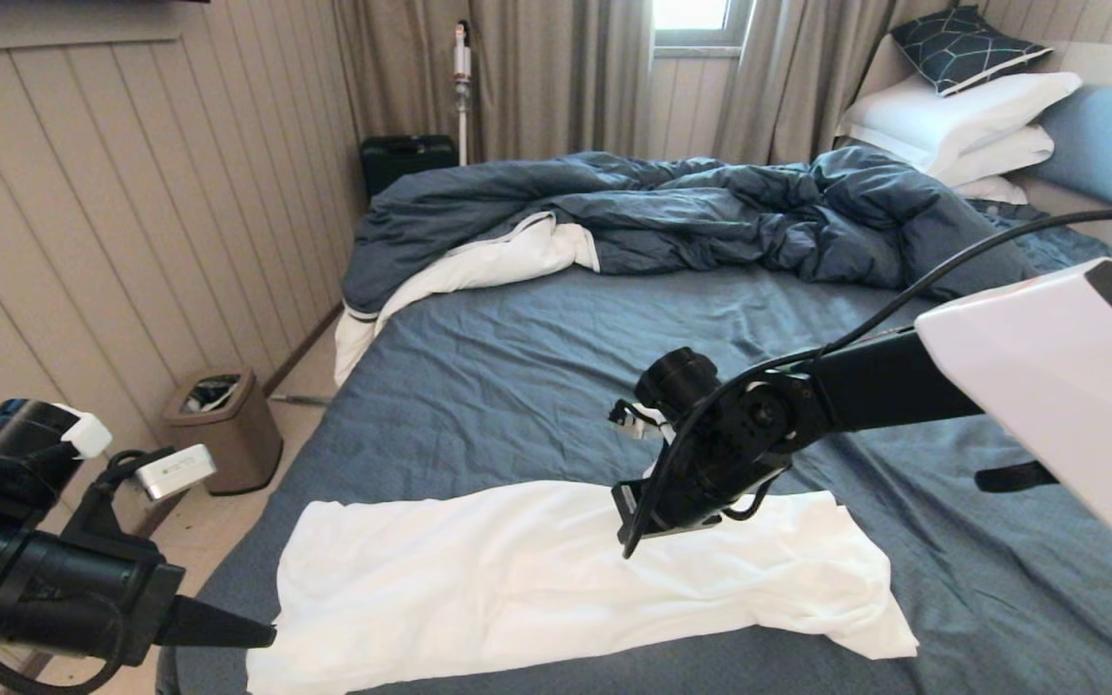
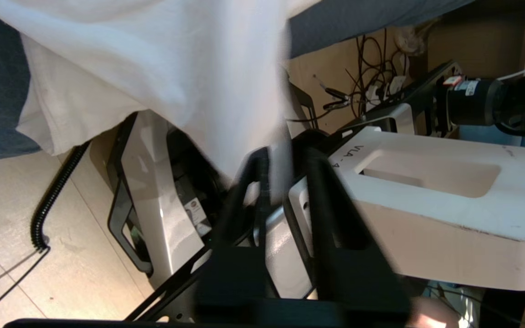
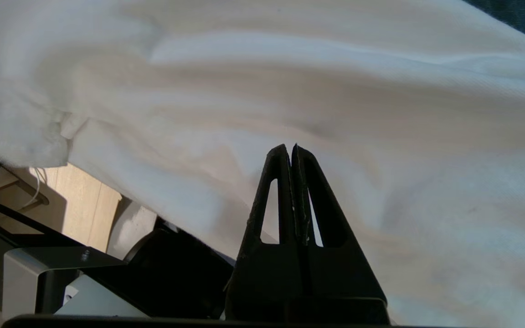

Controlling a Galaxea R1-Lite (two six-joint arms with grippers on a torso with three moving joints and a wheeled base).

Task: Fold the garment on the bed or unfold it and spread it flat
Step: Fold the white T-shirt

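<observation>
The white garment (image 1: 566, 569) overhangs the bed's (image 1: 517, 386) near edge, left claw (image 1: 262, 635) slightly apart at its corner, right claw (image 1: 625, 550) pressed together above it.

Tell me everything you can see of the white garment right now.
The white garment is soft, thin-looking cloth, folded into a long band lying across the near end of the bed, its near edge hanging over the side. The left gripper sits at its left end; the right gripper, fingers shut, hangs over its middle.
</observation>
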